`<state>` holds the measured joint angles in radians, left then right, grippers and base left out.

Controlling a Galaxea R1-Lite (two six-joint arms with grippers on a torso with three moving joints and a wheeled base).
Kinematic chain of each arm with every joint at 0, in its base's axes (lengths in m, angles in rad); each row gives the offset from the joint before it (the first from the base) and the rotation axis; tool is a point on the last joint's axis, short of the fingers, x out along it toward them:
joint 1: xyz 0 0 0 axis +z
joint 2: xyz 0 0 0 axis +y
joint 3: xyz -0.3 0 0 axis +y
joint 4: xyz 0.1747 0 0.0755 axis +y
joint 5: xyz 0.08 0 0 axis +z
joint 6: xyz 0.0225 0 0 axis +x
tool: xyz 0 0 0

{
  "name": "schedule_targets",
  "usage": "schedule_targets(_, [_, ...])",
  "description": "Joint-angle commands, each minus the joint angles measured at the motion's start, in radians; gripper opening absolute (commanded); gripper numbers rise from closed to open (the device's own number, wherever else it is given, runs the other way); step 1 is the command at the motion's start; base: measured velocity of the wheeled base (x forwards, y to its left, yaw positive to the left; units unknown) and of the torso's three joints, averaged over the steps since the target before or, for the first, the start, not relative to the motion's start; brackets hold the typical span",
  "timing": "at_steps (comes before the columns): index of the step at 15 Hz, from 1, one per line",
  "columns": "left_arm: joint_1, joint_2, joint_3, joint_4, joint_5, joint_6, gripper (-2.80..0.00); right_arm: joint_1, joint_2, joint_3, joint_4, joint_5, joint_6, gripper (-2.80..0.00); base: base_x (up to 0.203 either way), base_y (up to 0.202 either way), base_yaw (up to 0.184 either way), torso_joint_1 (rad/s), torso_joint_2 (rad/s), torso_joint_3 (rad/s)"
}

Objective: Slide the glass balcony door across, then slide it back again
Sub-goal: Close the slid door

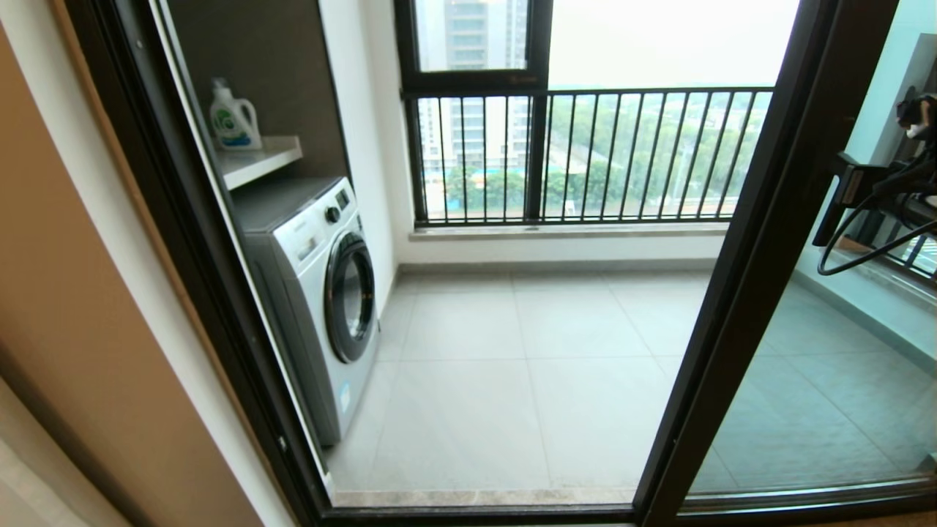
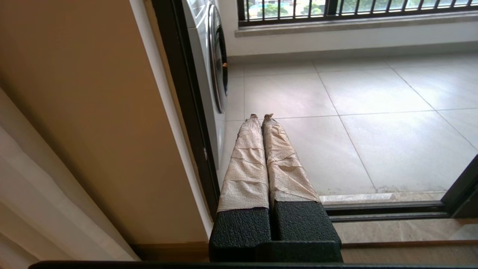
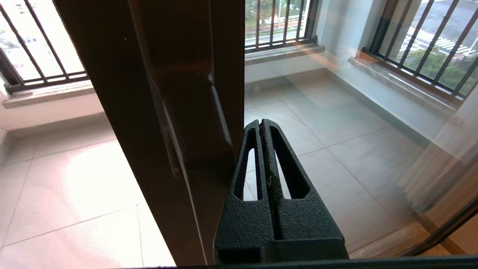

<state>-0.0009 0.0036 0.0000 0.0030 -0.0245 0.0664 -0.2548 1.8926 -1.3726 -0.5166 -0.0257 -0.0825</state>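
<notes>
Pressed together with nothing between them, the fingers of the right hand (image 3: 262, 123) are seen just beside the upright frame of the glass balcony door (image 1: 739, 293), whose bar handle (image 3: 220, 112) runs vertically; the left hand (image 2: 261, 116), also closed, is farther away.

Washing machine (image 1: 322, 293) left of the glass balcony door (image 1: 761, 278)
</notes>
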Motion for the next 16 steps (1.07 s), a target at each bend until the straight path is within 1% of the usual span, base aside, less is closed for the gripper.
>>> schedule_targets(1, [0.001,-0.001,0.0,0.0,-0.001,0.001,-2.8,0.008,-0.001,0.001,-0.005,0.004,-0.001,-2.8,0.0,0.0,0.0,0.0,0.0,0.0])
schedule_targets(6, [0.001,-0.001,0.0,0.0,0.0,0.0,-2.8,0.02,-0.003,0.009,-0.005,0.003,-0.002,-2.8,0.0,0.0,0.0,0.0,0.0,0.0])
schedule_targets(10, [0.0,-0.001,0.0,0.0,0.0,0.001,-2.8,0.056,-0.019,0.032,-0.017,-0.005,-0.002,-2.8,0.0,0.0,0.0,0.0,0.0,0.0])
schedule_targets(12, [0.0,-0.001,0.0,0.0,0.0,0.0,-2.8,0.09,-0.027,0.04,-0.017,-0.031,-0.002,-2.8,0.0,0.0,0.0,0.0,0.0,0.0])
schedule_targets(16, [0.001,-0.001,0.0,0.0,0.0,0.001,-2.8,0.124,-0.039,0.056,-0.017,-0.035,-0.002,-2.8,0.0,0.0,0.0,0.0,0.0,0.0])
